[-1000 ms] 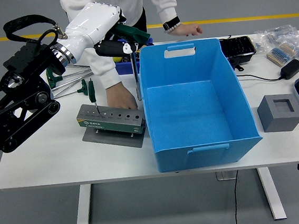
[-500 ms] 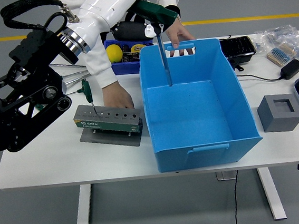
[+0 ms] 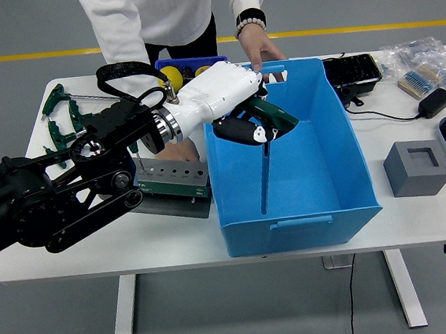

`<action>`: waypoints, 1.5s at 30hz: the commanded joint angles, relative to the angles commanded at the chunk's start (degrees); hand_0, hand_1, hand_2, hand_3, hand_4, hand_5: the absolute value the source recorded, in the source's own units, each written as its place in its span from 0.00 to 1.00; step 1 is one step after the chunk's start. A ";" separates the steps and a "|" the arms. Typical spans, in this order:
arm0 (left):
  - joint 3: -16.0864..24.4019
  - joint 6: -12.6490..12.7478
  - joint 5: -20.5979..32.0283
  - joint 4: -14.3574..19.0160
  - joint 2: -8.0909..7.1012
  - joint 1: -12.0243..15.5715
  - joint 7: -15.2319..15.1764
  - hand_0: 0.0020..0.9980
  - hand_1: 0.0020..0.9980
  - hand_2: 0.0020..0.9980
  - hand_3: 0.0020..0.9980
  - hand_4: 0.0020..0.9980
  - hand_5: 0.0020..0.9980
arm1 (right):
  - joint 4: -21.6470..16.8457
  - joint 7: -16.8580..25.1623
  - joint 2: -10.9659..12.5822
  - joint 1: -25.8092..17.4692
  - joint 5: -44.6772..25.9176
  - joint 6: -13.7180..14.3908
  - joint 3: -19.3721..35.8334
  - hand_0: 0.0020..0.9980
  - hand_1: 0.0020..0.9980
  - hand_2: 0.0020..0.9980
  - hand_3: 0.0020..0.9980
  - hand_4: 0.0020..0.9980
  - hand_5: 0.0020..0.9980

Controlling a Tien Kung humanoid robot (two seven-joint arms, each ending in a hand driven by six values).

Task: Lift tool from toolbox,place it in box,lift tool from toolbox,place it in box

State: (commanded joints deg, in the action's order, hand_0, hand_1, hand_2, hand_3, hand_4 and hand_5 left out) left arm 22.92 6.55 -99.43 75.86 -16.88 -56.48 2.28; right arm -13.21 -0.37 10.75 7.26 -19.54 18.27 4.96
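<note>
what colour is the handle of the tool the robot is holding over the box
Dark green, seen in the head view: the tool handle sits in the left robot hand above the blue box.

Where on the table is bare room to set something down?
Bare: the front strip of the white table between the blue box and the grey block. Crowded: the far left, with green-handled tools, and the far right, with bags and a black charger. The left hand holds a tool over the box.

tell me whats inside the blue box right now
Only the T-handle tool, gripped by the left hand, its shaft reaching toward the floor. The near wall of the blue box hides the front floor strip.
</note>
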 joint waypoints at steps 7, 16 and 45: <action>-1.45 -1.76 1.71 -1.16 0.35 0.13 -1.56 0.42 0.49 0.59 0.64 0.87 0.69 | -0.01 0.06 0.06 0.07 -0.29 -0.03 -0.15 0.70 0.67 0.73 0.56 0.79 0.69; -0.51 -0.65 2.49 -0.76 0.53 0.23 -4.02 0.74 0.82 0.95 0.84 0.95 0.73 | 0.02 -0.03 0.07 0.17 -0.11 -0.04 -0.07 0.70 0.67 0.73 0.56 0.79 0.69; 7.86 -13.99 -7.49 -7.07 -7.23 5.64 5.28 0.67 0.61 0.63 0.60 0.87 0.89 | 0.18 0.02 -0.14 -0.15 -0.59 -0.11 -0.18 0.70 0.67 0.73 0.56 0.80 0.69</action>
State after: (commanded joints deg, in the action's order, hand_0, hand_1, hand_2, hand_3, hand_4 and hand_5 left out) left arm 30.78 -7.44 -106.92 68.79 -24.11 -50.84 7.56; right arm -13.03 -0.34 10.61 7.11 -20.13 18.16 4.78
